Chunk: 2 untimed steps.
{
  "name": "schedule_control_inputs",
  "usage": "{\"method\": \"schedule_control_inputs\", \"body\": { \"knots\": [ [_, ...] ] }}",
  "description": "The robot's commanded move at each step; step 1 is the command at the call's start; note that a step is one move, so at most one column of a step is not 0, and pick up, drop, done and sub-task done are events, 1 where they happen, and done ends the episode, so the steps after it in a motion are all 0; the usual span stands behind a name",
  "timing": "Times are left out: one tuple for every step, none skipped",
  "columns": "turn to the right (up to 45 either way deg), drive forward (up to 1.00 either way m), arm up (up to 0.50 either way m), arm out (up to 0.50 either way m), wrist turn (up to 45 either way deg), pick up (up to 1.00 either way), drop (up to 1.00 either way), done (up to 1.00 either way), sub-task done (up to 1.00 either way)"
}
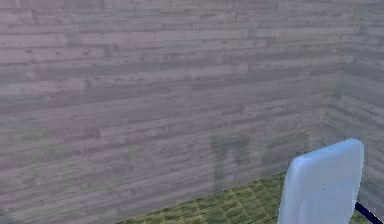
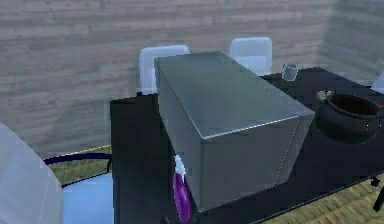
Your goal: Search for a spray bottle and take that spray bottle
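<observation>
- The gripper's state cannot be told from these pictures, nor how the task's thing lies relative to it.
- In the arm side view a purple bottle (image 2: 182,192) with a pale head, shaped much like a spray bottle, stands at the near edge of a dark table (image 2: 135,135). It is low in the picture and just left of the middle.
- The bottle stands right against the near left corner of a large grey box (image 2: 235,115). The box lies lengthwise across the tabletop. Whether the two touch cannot be told.
- The bottle's foot shows whole just above the picture's bottom edge, and its head is too small to make out a trigger.
- Farther along the table, toward the arm side view's right, sits a dark round pot (image 2: 350,115), and beyond it a small clear glass (image 2: 290,72).
- Two pale blue chairs (image 2: 162,62) (image 2: 251,50) stand at the table's far side, their lower parts hidden behind the box and tabletop. A third pale chair (image 2: 30,180) is cut off at the lower left corner.
- The forward view shows a plank wall (image 1: 150,80) meeting a side wall at the right. Below it lies a strip of mottled green-yellow floor (image 1: 215,203).
- At that view's lower right corner stands a pale blue chair back (image 1: 322,185), its lower part cut off.
</observation>
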Motion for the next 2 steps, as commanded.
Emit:
{"method": "schedule_control_inputs", "body": {
  "knots": [
    [0.0, 0.0, 0.1, 0.0, 0.0, 0.0, 0.0, 0.0, 0.0],
    [0.0, 0.0, 0.0, 0.0, 0.0, 0.0, 0.0, 1.0, 0.0]
  ]
}}
